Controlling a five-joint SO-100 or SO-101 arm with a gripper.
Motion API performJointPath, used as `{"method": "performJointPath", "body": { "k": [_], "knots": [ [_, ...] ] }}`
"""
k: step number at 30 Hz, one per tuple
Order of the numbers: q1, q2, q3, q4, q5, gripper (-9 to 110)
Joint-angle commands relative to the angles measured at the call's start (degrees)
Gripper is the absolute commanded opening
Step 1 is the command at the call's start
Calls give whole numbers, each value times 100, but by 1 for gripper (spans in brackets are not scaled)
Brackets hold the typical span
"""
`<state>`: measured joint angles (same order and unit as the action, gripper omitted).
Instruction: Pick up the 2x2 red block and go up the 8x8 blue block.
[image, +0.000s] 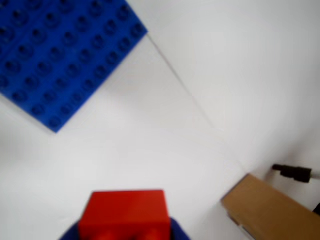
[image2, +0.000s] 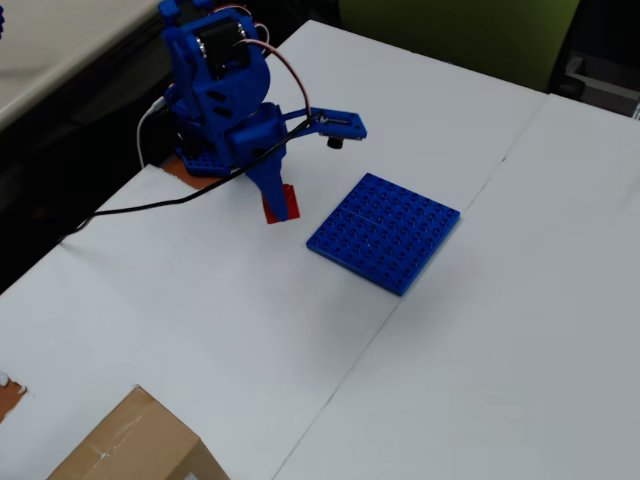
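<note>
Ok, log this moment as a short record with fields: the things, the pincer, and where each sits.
brick: small red plastic building brick, between the pincer fingers, left of the plate in the overhead view
plate: flat square blue studded plastic baseplate, lying on the table, nothing on it
pincer: blue two-finger pincer, closed on the brick
table: white tabletop with a seam line across it
box: brown cardboard box, at the bottom edge in the overhead view
step left: brick not yet over the plate
</note>
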<state>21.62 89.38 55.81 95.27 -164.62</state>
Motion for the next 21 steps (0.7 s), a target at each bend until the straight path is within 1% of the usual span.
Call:
{"method": "performJointPath", "body": {
  "k": [1, 3, 7, 13, 16, 21],
  "knots": [
    [-492, 35, -800, 325, -44, 8],
    [-756, -79, -1090, 483, -62, 8],
    [-1266, -167, -1169, 475, -211, 8],
    [-1995, -844, -1723, 431, -193, 8],
    [-2153, -1011, -1705, 246, -290, 8],
    [-2215, -1187, -1635, 272, -932, 9]
  ]
}}
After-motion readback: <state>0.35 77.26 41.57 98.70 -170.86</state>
